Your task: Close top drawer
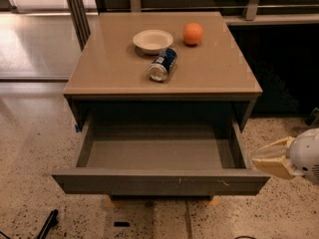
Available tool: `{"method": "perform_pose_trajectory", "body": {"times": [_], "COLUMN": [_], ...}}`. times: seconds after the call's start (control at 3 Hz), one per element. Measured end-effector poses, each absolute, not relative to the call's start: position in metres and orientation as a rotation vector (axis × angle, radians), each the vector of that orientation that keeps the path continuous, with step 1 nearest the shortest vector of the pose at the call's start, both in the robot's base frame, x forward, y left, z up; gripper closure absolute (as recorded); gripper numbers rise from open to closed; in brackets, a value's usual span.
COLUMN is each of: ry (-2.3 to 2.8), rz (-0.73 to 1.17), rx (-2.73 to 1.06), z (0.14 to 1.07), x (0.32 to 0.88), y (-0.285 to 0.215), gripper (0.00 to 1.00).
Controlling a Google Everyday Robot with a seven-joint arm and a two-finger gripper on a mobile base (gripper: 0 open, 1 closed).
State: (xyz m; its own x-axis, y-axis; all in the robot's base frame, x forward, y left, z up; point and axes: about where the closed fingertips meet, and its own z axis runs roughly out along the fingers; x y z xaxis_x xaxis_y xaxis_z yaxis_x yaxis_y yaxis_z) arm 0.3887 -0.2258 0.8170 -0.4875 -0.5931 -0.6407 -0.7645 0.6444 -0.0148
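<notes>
The top drawer (159, 181) of the small tan cabinet stands pulled far out toward me. Its grey inside is bare and its flat front panel shows small pale scratches right of centre. My gripper (269, 161) comes in from the right edge of the camera view, low down. Its cream fingers (273, 167) point left, close to the right front corner of the drawer, level with its right side wall.
On the cabinet top (109, 68) lie a white bowl (153, 40), an orange (192, 34) and a blue can on its side (163, 64). Speckled floor surrounds the cabinet. A metal post (77, 11) stands behind left, and a dark object (47, 223) lies bottom left.
</notes>
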Motion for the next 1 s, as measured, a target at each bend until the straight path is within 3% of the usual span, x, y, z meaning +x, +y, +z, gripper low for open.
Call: {"method": "perform_pose_trajectory", "body": {"times": [0.67, 1.0], "ry": [2.212, 2.289], "rz": [0.317, 0.343], "rx": [-0.971, -0.834], "z": [0.823, 0.781], "x": [0.403, 0.393], "y": [-0.228, -0.242], "gripper": [1.0, 1.0]}}
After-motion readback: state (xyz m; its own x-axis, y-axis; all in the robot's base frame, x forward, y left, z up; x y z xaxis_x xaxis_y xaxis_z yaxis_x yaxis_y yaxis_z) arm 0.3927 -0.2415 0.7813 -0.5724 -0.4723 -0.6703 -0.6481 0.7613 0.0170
